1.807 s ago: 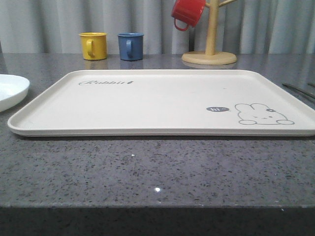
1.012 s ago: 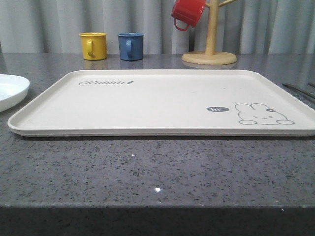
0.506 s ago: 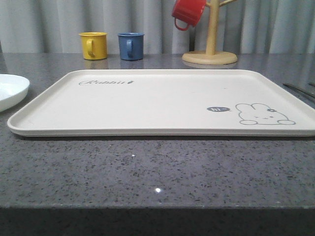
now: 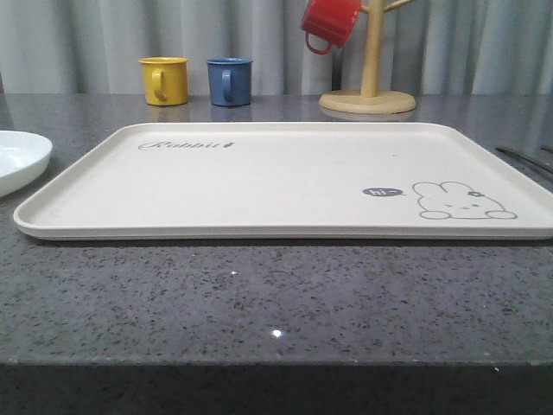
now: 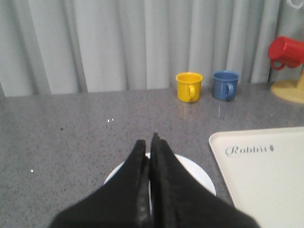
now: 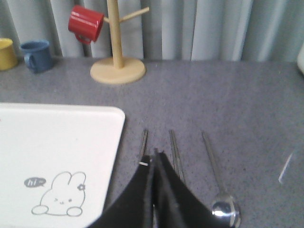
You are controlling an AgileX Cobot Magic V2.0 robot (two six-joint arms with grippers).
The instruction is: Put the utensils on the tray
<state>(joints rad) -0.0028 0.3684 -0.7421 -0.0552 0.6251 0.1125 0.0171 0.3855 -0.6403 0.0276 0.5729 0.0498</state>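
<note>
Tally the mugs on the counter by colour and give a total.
Yellow mug: 1
Blue mug: 1
Red mug, hanging on the wooden mug tree: 1
Total: 3

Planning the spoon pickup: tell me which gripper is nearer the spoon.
Right. The right gripper hovers high up on the spoon's side; the left gripper is above the white plate.

Cream tray lying on grey tabletop, white plate sitting left of it, yellow mug and blue mug standing behind it
</note>
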